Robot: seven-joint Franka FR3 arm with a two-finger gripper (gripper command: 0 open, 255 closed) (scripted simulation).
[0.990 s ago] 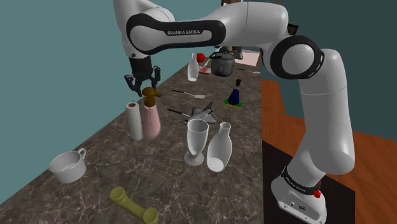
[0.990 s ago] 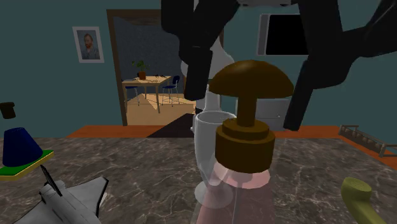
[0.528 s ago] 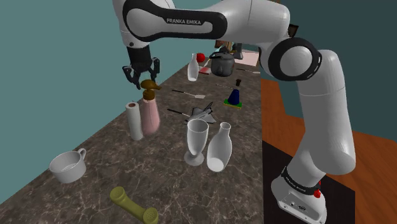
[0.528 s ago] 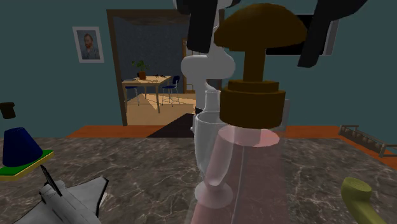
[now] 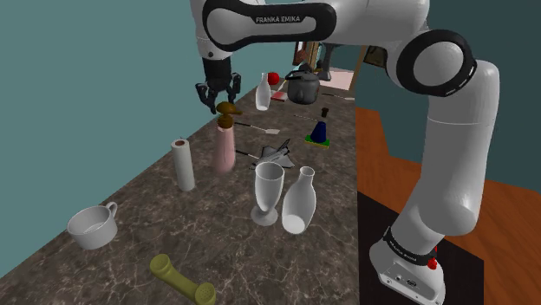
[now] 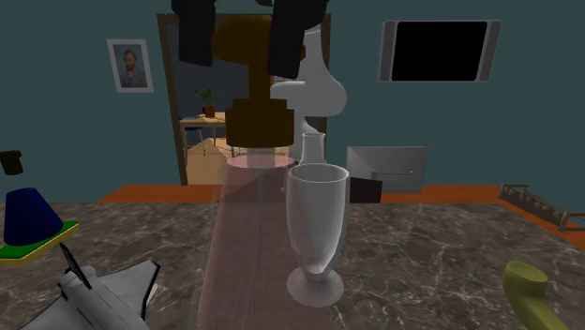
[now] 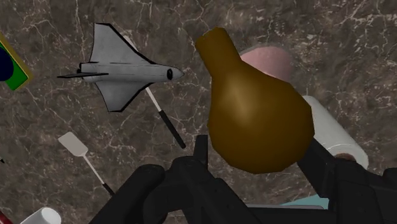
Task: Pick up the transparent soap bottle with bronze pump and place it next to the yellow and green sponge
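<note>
The soap bottle (image 5: 224, 149) has a see-through pink body and a bronze pump (image 5: 227, 110). It hangs tilted above the dark marble counter (image 5: 217, 251), past the paper roll. My gripper (image 5: 218, 95) is shut on the pump head from above. In the second exterior view the bottle (image 6: 246, 253) fills the near middle, with the gripper (image 6: 246, 37) clamped at the top edge. In the wrist view the pump (image 7: 254, 121) sits between the black fingers (image 7: 194, 162). The yellow and green sponge (image 5: 318, 140) (image 6: 23, 251) (image 7: 14, 71) lies farther along the counter with a blue cone on it.
A paper roll (image 5: 183, 165), a goblet (image 5: 267, 192) (image 6: 317, 230) and a white carafe (image 5: 298, 201) stand nearby. A toy jet (image 5: 276, 154) (image 7: 121, 73) and a spatula (image 5: 260, 128) lie between bottle and sponge. Mug (image 5: 93, 227), yellow handset (image 5: 180, 279), kettle (image 5: 303, 87).
The gripper has carried the bottle up off the counter and toward the shoulder view's right, away from the paper roll. In the second exterior view the bottle swung from right to left.
</note>
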